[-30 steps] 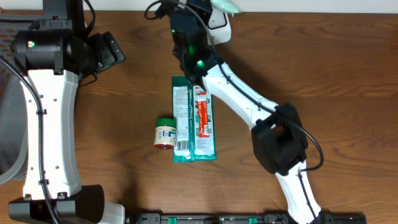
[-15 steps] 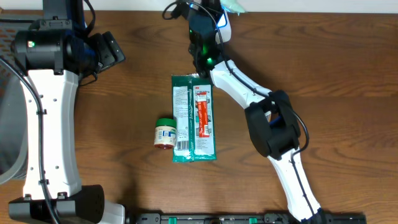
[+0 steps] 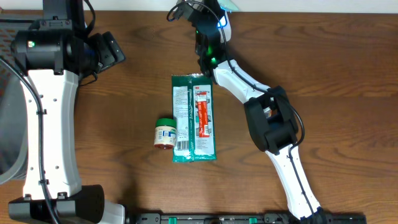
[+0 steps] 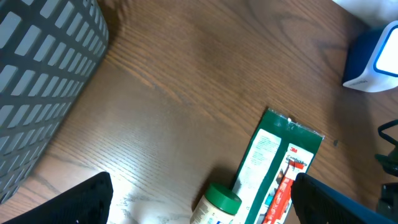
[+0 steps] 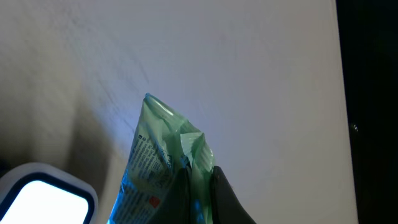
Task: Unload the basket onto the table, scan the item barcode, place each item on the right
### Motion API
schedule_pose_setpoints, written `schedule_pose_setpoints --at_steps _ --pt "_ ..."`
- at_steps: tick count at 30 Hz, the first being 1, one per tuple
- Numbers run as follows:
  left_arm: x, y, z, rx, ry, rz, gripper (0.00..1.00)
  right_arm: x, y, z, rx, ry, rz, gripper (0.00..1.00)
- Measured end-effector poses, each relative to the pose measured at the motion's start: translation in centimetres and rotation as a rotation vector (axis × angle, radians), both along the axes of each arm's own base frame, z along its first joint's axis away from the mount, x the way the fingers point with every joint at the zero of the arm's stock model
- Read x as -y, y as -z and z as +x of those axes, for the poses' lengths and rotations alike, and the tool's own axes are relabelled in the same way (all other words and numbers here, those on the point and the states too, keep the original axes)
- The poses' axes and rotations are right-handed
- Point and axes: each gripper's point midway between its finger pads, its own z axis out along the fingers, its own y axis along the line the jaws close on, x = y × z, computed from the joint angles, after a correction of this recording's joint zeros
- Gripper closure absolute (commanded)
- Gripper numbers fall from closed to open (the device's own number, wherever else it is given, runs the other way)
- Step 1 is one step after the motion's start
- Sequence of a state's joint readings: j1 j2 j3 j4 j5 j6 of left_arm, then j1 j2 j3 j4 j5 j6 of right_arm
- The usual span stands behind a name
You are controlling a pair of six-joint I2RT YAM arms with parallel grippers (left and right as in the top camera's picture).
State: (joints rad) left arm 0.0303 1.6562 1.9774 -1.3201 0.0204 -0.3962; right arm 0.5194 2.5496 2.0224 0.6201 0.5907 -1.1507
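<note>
Though the overhead view crops it, right end effector (image 5: 199, 182) clenches a green packet (image 5: 163, 146); left end effector (image 4: 202, 199) gapes.

From overhead: evenly, softly lit, sharp down to the wood grain of the surface (image 3: 124, 180), with only faint shadows. Pin-point green glow on the right arm (image 3: 213, 60). On the left wrist: bright, a pale sheen across the wood at the lower left, left fingers (image 4: 68, 202) black and blurred in the bottom corners. On the right wrist: dimmer, grey, black down the right edge. Cool blue-white glow off the scanner (image 5: 43, 198) washing over the green packet (image 5: 163, 155). Right fingers (image 5: 227, 199) soft, out of focus.
</note>
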Motion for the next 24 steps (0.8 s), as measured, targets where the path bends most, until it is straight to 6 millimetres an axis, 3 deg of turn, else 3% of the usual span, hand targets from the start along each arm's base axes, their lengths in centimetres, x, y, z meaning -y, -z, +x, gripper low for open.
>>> schedule_pose_setpoints --at_steps 2,8,12,24 --pt "0.0 0.0 0.0 0.0 0.0 0.0 0.08 -0.2 0.4 0.1 0.009 -0.007 -0.009 0.99" --pt "0.0 0.0 0.0 0.0 0.0 0.0 0.08 -0.6 4.7 0.6 -0.03 -0.013 -0.064 0.99" --pt "0.0 0.0 0.0 0.0 0.0 0.0 0.08 -0.6 6.6 0.6 -0.061 -0.012 -0.091 0.99" --pt "0.0 0.0 0.0 0.0 0.0 0.0 0.08 -1.4 8.2 0.3 -0.125 -0.027 -0.136 0.99"
